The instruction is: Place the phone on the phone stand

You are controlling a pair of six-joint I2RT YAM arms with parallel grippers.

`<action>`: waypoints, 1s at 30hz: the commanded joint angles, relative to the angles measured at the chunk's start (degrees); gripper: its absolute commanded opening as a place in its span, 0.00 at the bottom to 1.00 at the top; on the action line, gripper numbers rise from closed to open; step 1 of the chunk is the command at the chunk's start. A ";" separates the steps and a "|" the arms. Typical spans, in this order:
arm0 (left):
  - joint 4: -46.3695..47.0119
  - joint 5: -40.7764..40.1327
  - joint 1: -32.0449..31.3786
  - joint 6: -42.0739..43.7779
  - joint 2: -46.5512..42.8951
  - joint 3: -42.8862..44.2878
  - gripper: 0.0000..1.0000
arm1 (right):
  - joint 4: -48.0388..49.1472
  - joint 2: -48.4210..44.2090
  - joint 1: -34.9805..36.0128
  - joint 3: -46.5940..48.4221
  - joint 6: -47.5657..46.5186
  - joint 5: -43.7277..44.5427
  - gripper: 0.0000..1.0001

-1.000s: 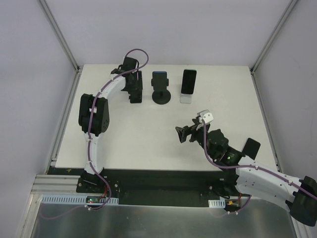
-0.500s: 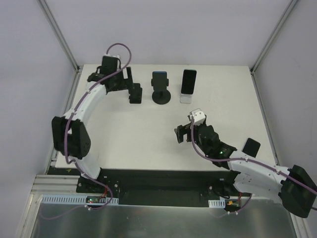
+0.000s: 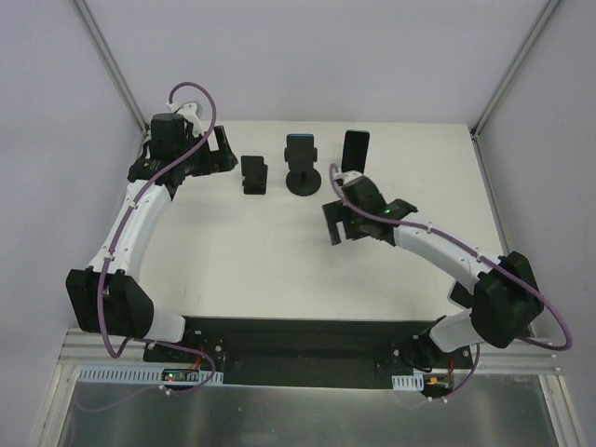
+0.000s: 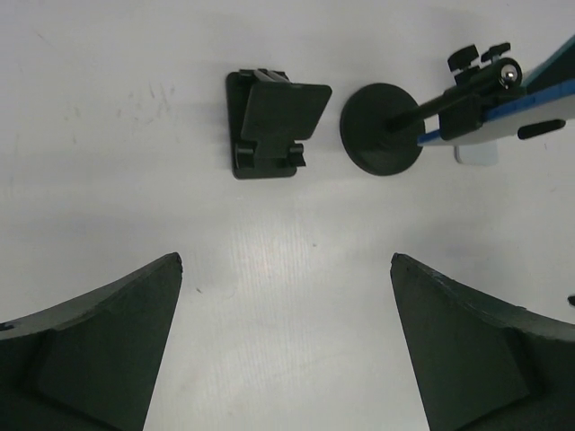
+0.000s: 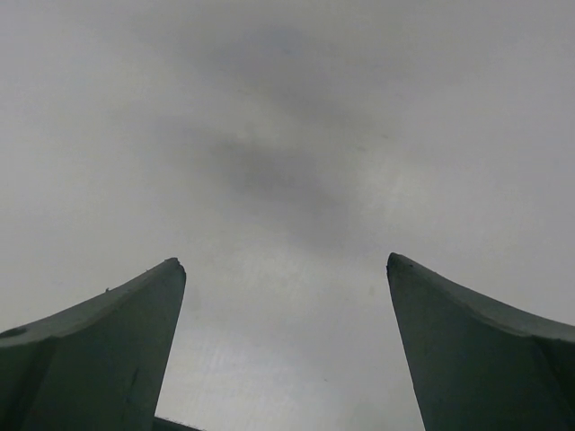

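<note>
Both arms reach across the counter (image 3: 261,251) toward a round-based holder (image 3: 304,179) that clamps a blue-edged phone (image 3: 300,145). Just left of the holder sits an empty black stand (image 4: 269,121), and just right of it a dark phone (image 3: 355,149) is propped upright, its long axis rising off the counter. The left fingers (image 4: 99,350), spread wide and holding nothing, face the empty stand from further left of the holder. The right fingers (image 5: 90,359), equally wide and empty, point down at bare counter on the holder's near side, with the dark phone beyond them toward the far edge. The right arm looks nearer the phone lying flat at the counter's right front, likely the one to move
</note>
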 commanded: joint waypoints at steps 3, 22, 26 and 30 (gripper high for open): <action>3.67 10.28 -0.37 -0.81 -5.09 -3.16 0.98 | -14.87 -5.82 -25.37 -5.66 9.74 -7.14 0.96; 6.84 18.46 -0.37 -2.22 -5.54 -4.92 0.98 | 2.53 -21.31 -87.35 -27.92 19.33 -11.53 0.97; 6.75 18.10 -0.37 -1.87 -4.49 -5.09 0.98 | 5.25 -19.90 -87.63 -28.80 18.28 -12.15 0.96; 6.84 18.02 -0.37 -1.60 -3.87 -5.27 0.98 | 6.22 -16.13 -87.63 -29.50 17.14 -14.34 0.96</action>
